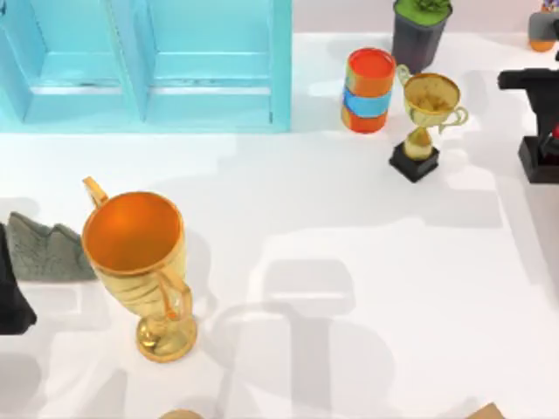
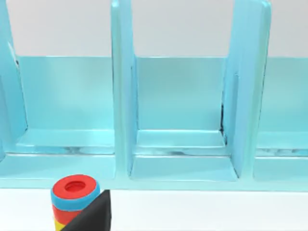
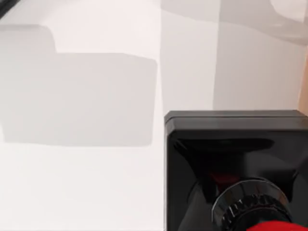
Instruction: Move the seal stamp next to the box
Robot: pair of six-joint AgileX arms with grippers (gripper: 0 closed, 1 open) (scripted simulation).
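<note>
- Progress looks early: the seal stamp (image 1: 539, 161) stands on the table (image 1: 349, 262) far to the right of the box (image 1: 144, 61), at the table's right edge, so it is not yet next to the box.
- Right gripper (image 1: 550, 138) is directly over the stamp, with the arm's black body (image 1: 527, 82) just behind it. Whether it has hold of the red knob (image 3: 270, 226) I cannot tell. The right wrist view looks down on the stamp's black square base (image 3: 236, 159).
- Left arm (image 1: 10, 297) is parked below the box at the table's left edge, and I cannot tell the state of its gripper.
- Remaining work, as I judge it, is almost everything: secure the stamp, carry it leftward across the table and set it just beside the box.
- Box: a light blue, open, divided container. The compartments seen in the left wrist view (image 2: 180, 101) hold nothing.
- Small gold trophy (image 1: 426, 122) and a stack of coloured rings (image 1: 369, 90) stand between the box and the stamp. The trophy's cup looks empty.
- Large gold trophy (image 1: 140, 262) stands below the box, and its orange bowl holds nothing.
- Dark pot (image 1: 417, 35), right of the box beyond the rings, holds a green plant.
</note>
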